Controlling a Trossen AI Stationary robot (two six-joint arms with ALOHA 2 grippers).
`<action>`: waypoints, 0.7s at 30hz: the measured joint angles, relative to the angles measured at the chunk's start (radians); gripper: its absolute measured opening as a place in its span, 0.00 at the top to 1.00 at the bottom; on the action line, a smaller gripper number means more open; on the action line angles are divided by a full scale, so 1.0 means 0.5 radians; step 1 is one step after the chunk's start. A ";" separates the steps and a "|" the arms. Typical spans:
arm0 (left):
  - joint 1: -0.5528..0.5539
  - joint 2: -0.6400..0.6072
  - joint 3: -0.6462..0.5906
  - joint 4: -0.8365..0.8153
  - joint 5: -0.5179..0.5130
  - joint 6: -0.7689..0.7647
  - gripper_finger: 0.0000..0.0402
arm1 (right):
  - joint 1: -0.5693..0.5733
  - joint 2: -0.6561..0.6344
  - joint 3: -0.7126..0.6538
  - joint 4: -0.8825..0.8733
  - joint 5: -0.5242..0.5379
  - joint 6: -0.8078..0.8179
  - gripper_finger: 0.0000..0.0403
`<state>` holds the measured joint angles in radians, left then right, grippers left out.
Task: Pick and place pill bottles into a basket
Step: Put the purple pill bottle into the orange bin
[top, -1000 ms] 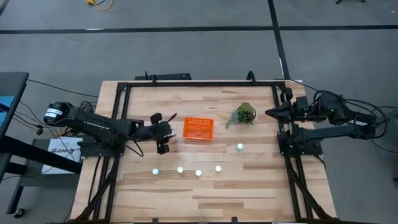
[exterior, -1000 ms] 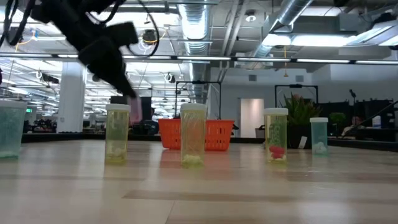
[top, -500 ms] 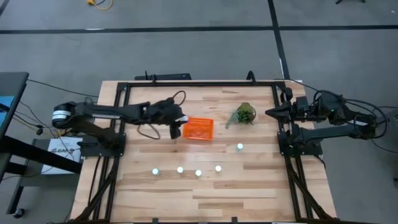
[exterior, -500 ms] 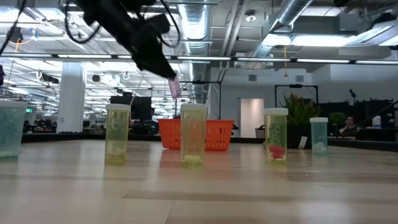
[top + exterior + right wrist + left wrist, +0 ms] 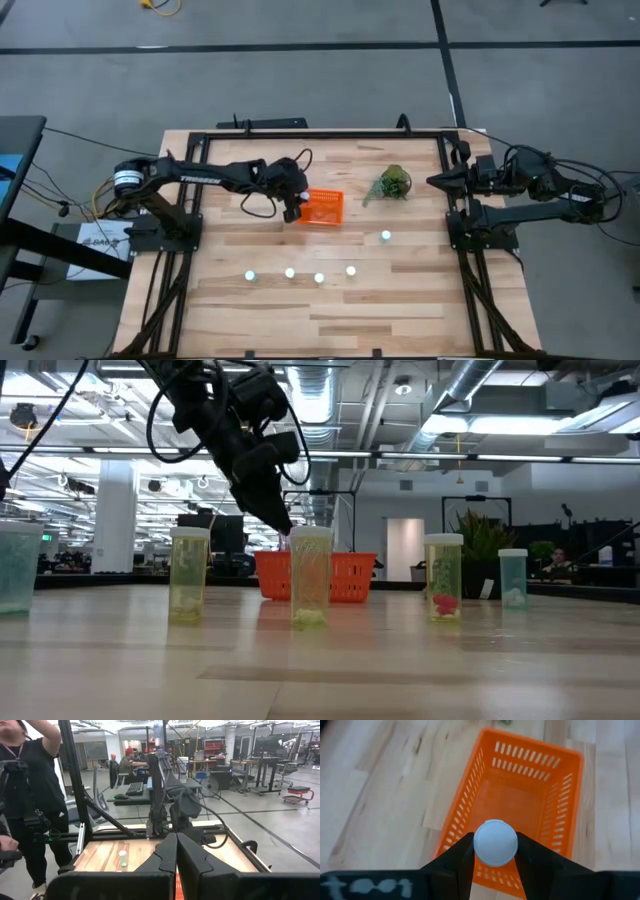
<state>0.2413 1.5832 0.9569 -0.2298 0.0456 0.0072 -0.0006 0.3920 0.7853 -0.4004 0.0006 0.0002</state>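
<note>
Left gripper [image 5: 495, 851], clamped on a pill bottle [image 5: 495, 842], hangs over the basket [image 5: 560, 810] near edge.

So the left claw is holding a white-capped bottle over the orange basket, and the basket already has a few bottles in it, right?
Not quite. The left gripper does hold a white-capped pill bottle over the orange basket, but the left wrist view shows the basket with no bottles inside.

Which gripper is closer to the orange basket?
Left. The left gripper holds a pill bottle over the orange basket; the right gripper sits at the table's right edge.
</note>
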 joint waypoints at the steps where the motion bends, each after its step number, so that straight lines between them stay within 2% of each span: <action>1: -0.003 0.018 0.000 0.018 -0.003 -0.001 0.71 | 0.000 0.000 0.000 0.000 0.001 0.000 1.00; 11: -0.006 0.048 0.000 0.056 -0.053 -0.011 0.71 | 0.001 0.000 0.000 0.000 0.000 0.000 1.00; 21: -0.011 0.196 -0.003 0.119 -0.070 -0.006 0.71 | 0.000 0.001 0.000 -0.009 0.000 0.000 1.00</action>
<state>0.2359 1.6814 0.9554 -0.1703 0.0105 0.0040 -0.0004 0.3923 0.7853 -0.4050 0.0006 0.0002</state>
